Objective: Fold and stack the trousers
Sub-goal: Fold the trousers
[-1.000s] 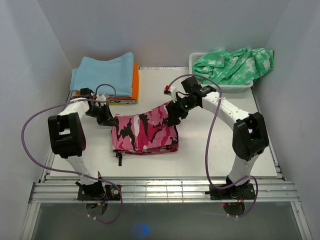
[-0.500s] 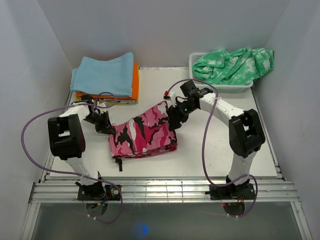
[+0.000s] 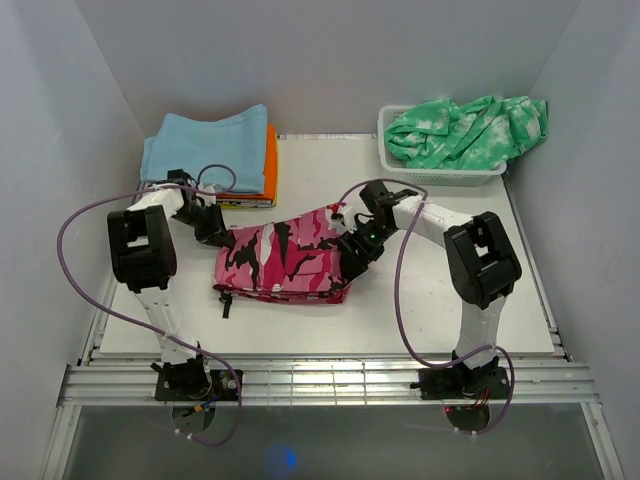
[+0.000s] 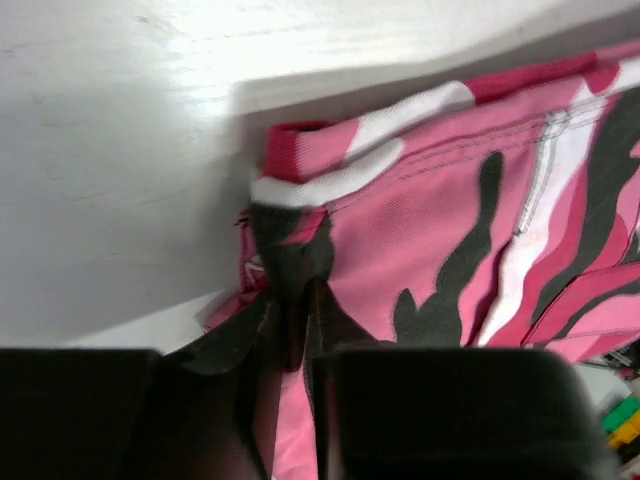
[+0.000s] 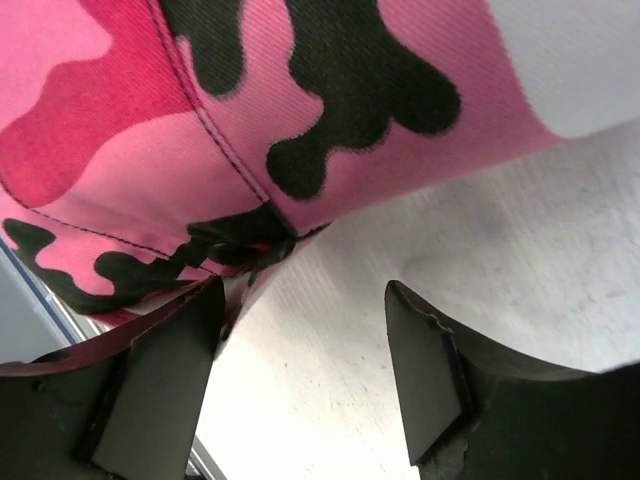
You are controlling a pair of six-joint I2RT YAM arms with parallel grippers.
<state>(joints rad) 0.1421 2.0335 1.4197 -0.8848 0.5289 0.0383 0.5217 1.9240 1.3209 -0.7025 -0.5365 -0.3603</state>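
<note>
The pink camouflage fabric trousers (image 3: 285, 262) lie as a folded, slightly skewed bundle in the middle of the white table (image 3: 430, 300), between the two arms and not yet on the pile of folded light blue and orange clothes (image 3: 210, 148) in the far left corner. In the wrist view we see the left gripper (image 4: 295, 300) with its fingers nearly pressed together on a thin tuck of cloth at the bundle's left corner. The right gripper (image 5: 305, 300) stands spread over bare tabletop at the right edge, holding nothing, with the hem just beside one finger. Our main worry is the left pinch. If that arm pulls away before the cloth is fully free, the corner would go with it and the top layer could peel back, undoing the fold. On the right, the spread fingers sit so near the hem that a careless retreat could snag it and slide the bundle. If they close here, we judge they would catch only the edge of the upper layer, so lifting would let the lower layers sag out. A black strap (image 3: 226, 303) hangs loose off the bundle's near left edge and could drag or catch during a carry. The left arm also works close to the folded pile, so a wide swing could nudge that pile out of square.
</note>
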